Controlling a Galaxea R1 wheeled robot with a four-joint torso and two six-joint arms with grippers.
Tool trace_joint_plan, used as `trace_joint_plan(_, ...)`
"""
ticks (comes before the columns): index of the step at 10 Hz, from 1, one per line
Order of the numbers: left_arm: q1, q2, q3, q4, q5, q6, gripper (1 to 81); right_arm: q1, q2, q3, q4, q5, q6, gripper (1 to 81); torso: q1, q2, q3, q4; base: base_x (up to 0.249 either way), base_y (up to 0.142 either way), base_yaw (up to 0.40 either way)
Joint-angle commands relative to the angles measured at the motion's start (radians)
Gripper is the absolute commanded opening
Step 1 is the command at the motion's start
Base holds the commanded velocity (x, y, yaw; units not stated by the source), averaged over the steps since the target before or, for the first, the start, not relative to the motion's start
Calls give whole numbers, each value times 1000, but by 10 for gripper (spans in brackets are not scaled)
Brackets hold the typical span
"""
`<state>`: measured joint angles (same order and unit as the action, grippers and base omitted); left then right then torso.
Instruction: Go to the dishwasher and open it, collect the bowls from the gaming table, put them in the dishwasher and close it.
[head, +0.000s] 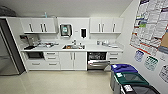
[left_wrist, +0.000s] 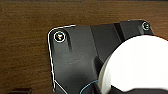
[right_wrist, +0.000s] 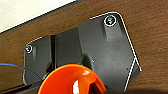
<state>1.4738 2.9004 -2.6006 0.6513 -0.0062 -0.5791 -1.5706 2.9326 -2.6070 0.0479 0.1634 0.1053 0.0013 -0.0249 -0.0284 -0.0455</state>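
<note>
The dishwasher (head: 97, 64) is under the white counter (head: 92, 48), right of the sink, across the pale floor from me. Its steel door hangs partly open and the dark interior shows above it. An orange-red bowl (right_wrist: 67, 80) hangs close to the right wrist camera over the robot's dark plate, with my right gripper (right_wrist: 93, 88) shut on its rim. A round white-sided bowl (left_wrist: 135, 62) hangs the same way in the left wrist view, held by my left gripper (left_wrist: 120, 90). The gaming table is out of view.
A steel fridge (head: 7, 52) stands at the far left. Blue (head: 123, 68), green (head: 130, 78) and dark bins line the right wall under posters (head: 150, 25). White cabinets (head: 72, 60) and a sink (head: 73, 46) fill the back wall. Open pale floor (head: 62, 82) lies ahead.
</note>
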Motion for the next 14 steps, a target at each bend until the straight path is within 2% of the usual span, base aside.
trace_joint_plan(1,-53,-13,2,7,34,1,10,45,-4,3,-11,-47,-3,10,0,0,0,0,167,0,0)
trace_joint_plan(14,-54,-15,2,5,34,1,10,43,-4,1,-11,-47,-9,10,0,0,0,0,150,0,0)
